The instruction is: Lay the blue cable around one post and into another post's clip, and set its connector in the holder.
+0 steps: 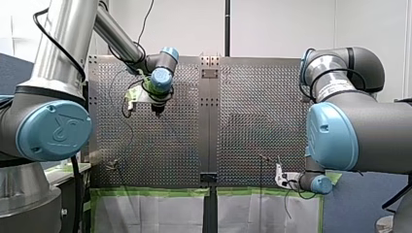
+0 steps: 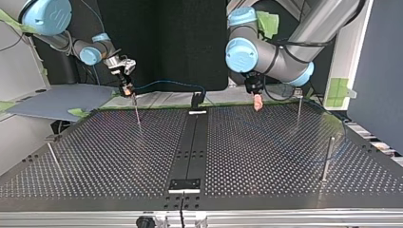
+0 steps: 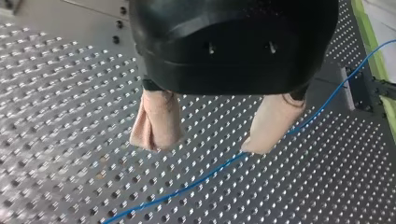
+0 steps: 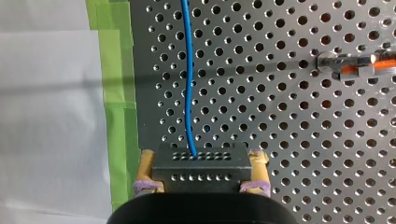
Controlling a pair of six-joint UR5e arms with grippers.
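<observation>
My right end effector (image 4: 201, 184) is clamped on the black connector (image 4: 201, 161), the blue cable (image 4: 187, 84) running out ahead of it over the table (image 4: 303, 140). My left end effector (image 3: 203, 147) stands wide open, cable passing just by one pad (image 3: 273, 121) (ungripped). I'd centre the cable between the pads before closing, keeping slack.

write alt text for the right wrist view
My right gripper is shut on a black connector, with a yellow pad on either side. The blue cable runs from the connector straight ahead over the perforated table, alongside green tape; a metal post with an orange part stands off to one side.
</observation>
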